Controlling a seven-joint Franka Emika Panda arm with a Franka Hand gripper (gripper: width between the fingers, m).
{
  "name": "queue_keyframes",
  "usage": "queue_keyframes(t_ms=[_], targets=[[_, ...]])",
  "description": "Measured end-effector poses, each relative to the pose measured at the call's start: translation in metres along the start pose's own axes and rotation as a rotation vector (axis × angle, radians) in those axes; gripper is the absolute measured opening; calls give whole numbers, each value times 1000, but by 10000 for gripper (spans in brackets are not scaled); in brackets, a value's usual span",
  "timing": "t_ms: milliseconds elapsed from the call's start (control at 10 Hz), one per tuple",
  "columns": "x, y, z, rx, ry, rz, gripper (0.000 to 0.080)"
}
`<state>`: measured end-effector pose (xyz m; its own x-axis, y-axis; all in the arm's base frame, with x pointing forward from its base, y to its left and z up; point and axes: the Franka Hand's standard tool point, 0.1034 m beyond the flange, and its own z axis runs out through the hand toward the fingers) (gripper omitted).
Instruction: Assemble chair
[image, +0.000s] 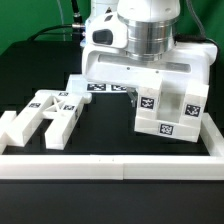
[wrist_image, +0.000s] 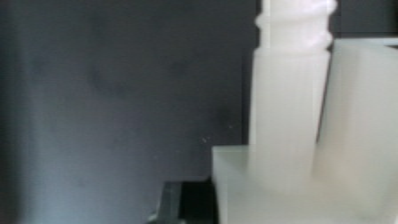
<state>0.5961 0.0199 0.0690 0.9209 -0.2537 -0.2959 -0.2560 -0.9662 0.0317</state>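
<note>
Presently: tool (image: 137, 90) is right at the chair block (image: 170, 110), which is behind the rail (image: 110, 166), toward its end at the exterior view's right. Cannot tell whether the fingers are spread or pinching, nor whether the block is clear of the desk (image: 105, 135); the arm's housing and the block hide too much of the fingers. Wrist view shows a turned post (wrist_image: 292, 100) upright, close against a slab.

Risks (judgement):
- Post not seated square: pressing down could jam it or tip the block.
- Sideways sweep behind the rail could scatter the loose chair pieces (image: 45, 115).
- Block may be held in the gripper; a sideways move may knock it into the rail.

Count: 1 arm, 1 tool, 1 chair block, 1 post seen, loose chair pieces about 4 (overlap, uncertain), 1 rail, 1 marker board (image: 100, 88).
</note>
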Motion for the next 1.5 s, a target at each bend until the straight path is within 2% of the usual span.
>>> queue_keyframes(t_ms=[300, 700, 800, 900, 1000, 1200, 1500], targets=[[-1, 12, -11, -11, -225, -73, 35], [-11, 28, 2, -61, -531, -54, 35], [-19, 29, 3, -58, -602, -107, 35], [-39, 30, 1, -43, -684, -152, 35], [-52, 32, 2, -40, -717, -147, 35], [-46, 34, 9, -44, -714, -143, 35], [-47, 36, 10, -41, -712, -140, 35]])
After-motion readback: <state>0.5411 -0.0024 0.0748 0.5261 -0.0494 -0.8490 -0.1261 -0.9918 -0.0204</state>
